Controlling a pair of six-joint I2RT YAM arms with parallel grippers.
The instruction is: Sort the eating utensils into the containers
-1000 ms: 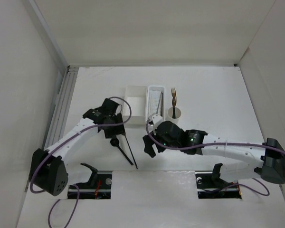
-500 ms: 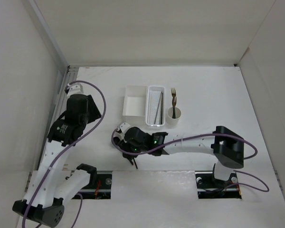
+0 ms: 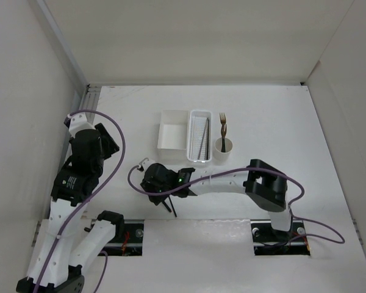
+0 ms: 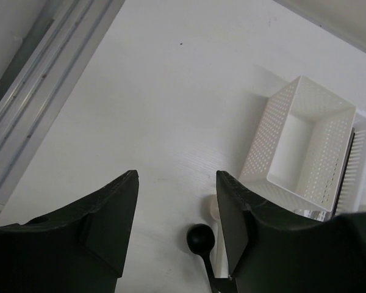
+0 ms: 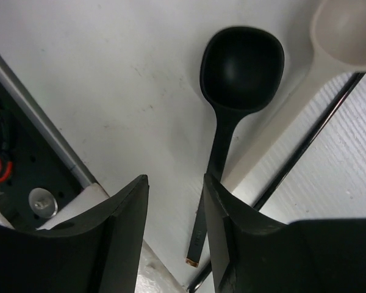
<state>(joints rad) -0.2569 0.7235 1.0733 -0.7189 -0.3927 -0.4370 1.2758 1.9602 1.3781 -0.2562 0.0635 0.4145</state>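
My right gripper [image 3: 151,183] is open, low over the table at the near middle. In the right wrist view its jaws [image 5: 175,178] stand beside the handle of the black spoon [image 5: 241,67], which lies flat next to the right finger. The beige spoon [image 5: 348,30] and a black chopstick [image 5: 305,152] lie just beyond. My left gripper [image 3: 108,141] is open and empty at the far left; its view [image 4: 177,177] shows the black spoon's bowl [image 4: 200,238]. The square box [image 3: 172,129], perforated basket [image 3: 199,137] holding chopsticks, and the cup [image 3: 224,146] with the gold fork [image 3: 222,124] stand at mid-table.
A metal rail [image 3: 79,128] runs along the table's left side. Two cut-outs with cables [image 3: 125,235] sit at the near edge, one close under my right gripper [image 5: 0,171]. White walls close in the table on three sides.
My left arm has drawn back from the spoons to the far left. My right arm has swung left and come down over the black spoon with its jaws open.
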